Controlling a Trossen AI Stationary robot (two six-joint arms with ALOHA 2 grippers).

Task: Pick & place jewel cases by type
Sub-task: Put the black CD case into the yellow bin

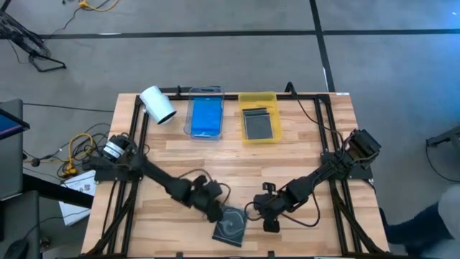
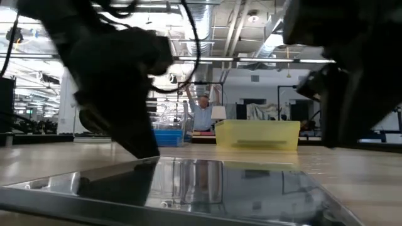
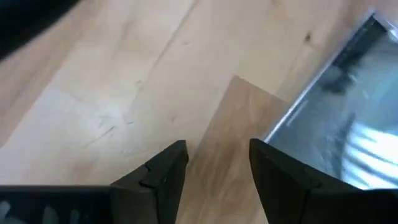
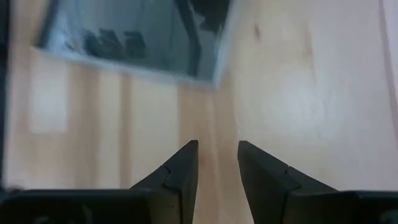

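One dark grey jewel case [image 1: 230, 227] with a disc showing lies flat near the table's near edge; it fills the foreground of the low view [image 2: 188, 188]. My left gripper [image 1: 214, 210] hovers just left of it and is open over bare wood [image 3: 217, 167], with the case's edge [image 3: 348, 118] beside one finger. My right gripper [image 1: 270, 218] is just right of the case, also open [image 4: 217, 158], the case [image 4: 143, 37] lying ahead of its fingers. Blue jewel cases [image 1: 206, 117] lie in a clear tray. A dark case [image 1: 260, 124] lies in a yellow tray.
A white roll [image 1: 158, 105] lies at the far left of the table, beside the clear tray [image 1: 191, 108]. The yellow tray [image 1: 257, 98] stands to its right, also in the low view [image 2: 257, 135]. Bare wood stretches between trays and grippers. A person [image 2: 202, 112] stands beyond the table.
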